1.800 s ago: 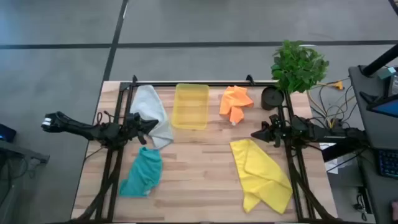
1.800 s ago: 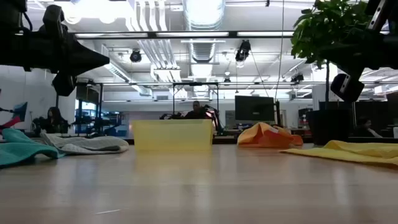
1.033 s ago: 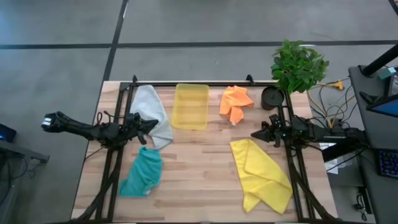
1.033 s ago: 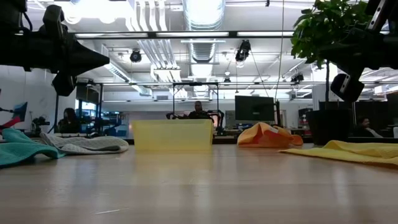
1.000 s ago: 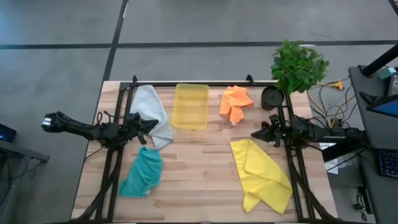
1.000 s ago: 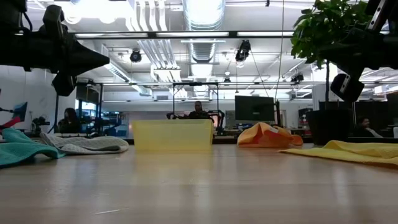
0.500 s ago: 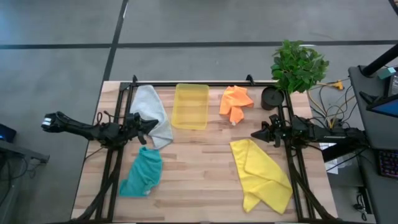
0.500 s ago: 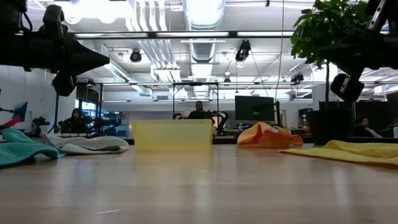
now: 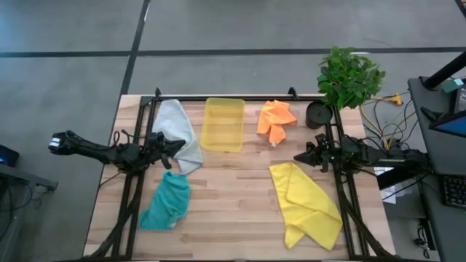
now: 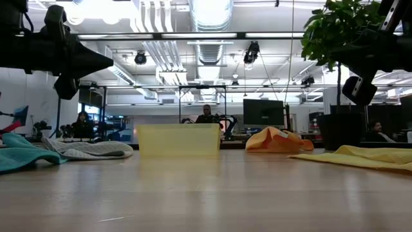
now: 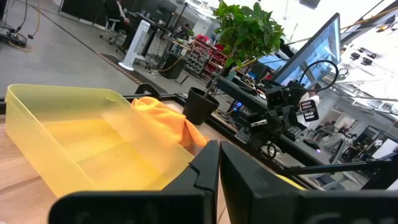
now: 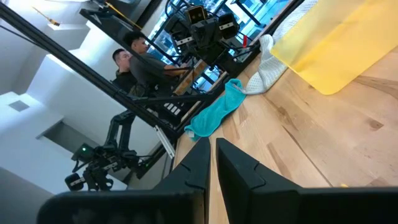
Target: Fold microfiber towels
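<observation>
Wooden table [image 9: 233, 196]: both grippers closed, empty; right wrist view shows two people [image 12: 140, 62].

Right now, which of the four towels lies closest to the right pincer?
The yellow towel: the largest, spread just below the right pincer in the high view; the orange, grey and teal ones lie farther away.

An open-plan robotics lab: exposed ceiling ducts [image 10: 209, 13] and strip lights, monitors [image 10: 264, 113] on far desks, seated people [image 12: 146, 62], another robot arm [image 12: 102, 165] beside the wooden counter [image 9: 233, 196].
</observation>
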You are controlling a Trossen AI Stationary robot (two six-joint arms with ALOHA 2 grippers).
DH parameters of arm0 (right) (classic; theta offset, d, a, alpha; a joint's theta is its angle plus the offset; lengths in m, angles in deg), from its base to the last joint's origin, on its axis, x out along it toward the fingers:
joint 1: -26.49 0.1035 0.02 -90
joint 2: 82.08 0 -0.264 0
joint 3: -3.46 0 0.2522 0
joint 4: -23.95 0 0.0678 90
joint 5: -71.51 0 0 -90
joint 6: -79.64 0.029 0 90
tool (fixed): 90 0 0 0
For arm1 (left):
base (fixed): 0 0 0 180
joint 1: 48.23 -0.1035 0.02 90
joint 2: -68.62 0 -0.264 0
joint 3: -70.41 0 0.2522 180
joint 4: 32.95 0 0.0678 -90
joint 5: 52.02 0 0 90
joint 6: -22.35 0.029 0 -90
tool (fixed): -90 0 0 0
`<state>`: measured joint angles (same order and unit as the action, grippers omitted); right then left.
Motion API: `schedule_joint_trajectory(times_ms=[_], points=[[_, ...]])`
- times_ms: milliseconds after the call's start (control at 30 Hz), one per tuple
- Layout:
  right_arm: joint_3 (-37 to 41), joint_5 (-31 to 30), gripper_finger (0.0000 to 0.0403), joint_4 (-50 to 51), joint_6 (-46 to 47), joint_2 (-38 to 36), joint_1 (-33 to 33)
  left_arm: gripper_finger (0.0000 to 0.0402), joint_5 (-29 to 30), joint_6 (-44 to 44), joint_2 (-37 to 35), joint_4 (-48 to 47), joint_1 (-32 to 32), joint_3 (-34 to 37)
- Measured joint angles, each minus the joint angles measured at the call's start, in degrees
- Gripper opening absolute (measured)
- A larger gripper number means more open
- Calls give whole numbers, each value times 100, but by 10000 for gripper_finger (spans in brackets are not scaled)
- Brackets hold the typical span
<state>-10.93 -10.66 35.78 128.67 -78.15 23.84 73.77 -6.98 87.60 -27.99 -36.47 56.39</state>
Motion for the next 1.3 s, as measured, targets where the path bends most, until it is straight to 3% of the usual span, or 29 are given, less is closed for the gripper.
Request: schedule_joint_trajectory(times_ms=[300,367,433,533,600,700,767,1033,1133,1300], points=[[0,-4,22,-30,60,0,2,0,0,1,2,0,-1,0],[0,-95,22,-392,660,2,1,0,0,-1,0,2,1,0],[-4,-487,22,-992,1746,-1,2,0,-1,1,0,2,1,0],[-4,-1665,22,-1800,3396,0,2,0,-1,0,1,2,0,0],[-8,-2516,22,-2244,3785,-4,0,0,-2,1,1,2,-1,0],[-10,-3569,22,-2420,3466,4,0,0,-2,0,0,2,0,0],[-10,-3810,22,-2435,3238,0,1,0,-2,1,1,2,0,0],[-8,-4007,22,-2490,2655,30,2,0,84,153,5,144,-1,0],[-4,-4066,22,-2808,2319,31,2,0,91,-343,-3,723,-2,0],[-4,-4113,22,-3723,1143,31,2,0,422,-326,-22,2061,-15,2]])
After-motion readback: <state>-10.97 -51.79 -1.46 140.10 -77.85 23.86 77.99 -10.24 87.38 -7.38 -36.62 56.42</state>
